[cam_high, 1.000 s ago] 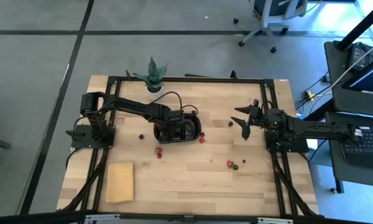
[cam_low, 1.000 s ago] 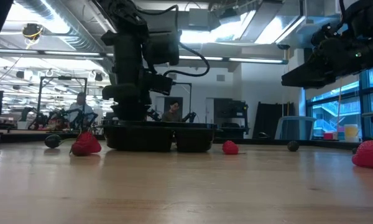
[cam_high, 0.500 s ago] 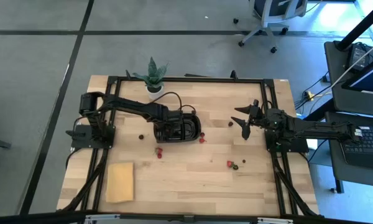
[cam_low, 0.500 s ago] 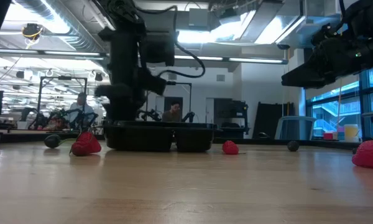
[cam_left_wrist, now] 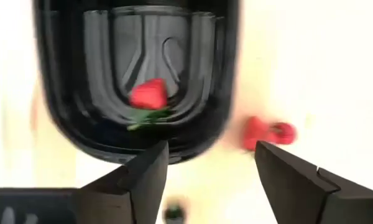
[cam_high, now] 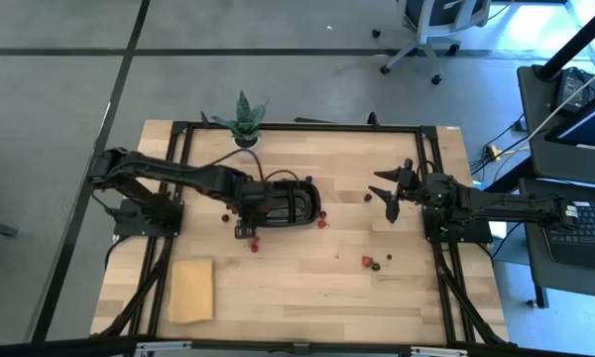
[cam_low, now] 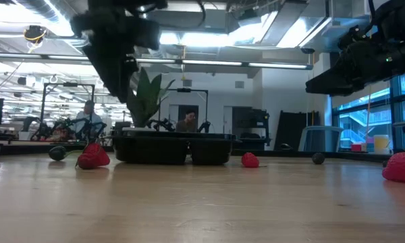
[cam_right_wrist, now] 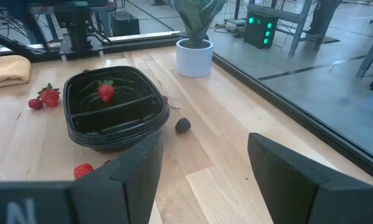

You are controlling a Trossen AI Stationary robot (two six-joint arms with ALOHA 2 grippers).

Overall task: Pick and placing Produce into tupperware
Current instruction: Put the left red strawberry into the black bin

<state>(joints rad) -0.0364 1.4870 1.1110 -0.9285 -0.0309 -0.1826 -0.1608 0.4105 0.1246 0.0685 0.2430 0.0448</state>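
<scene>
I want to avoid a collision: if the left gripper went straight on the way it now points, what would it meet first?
Probably the tupperware: the open left gripper faces its near rim, with a strawberry lying inside just beyond. Depth is unclear.

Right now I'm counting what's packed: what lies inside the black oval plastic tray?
One red strawberry lies in one compartment of the black oval plastic tray; the other compartment looks empty, though its near wall hides part of the floor.
</scene>
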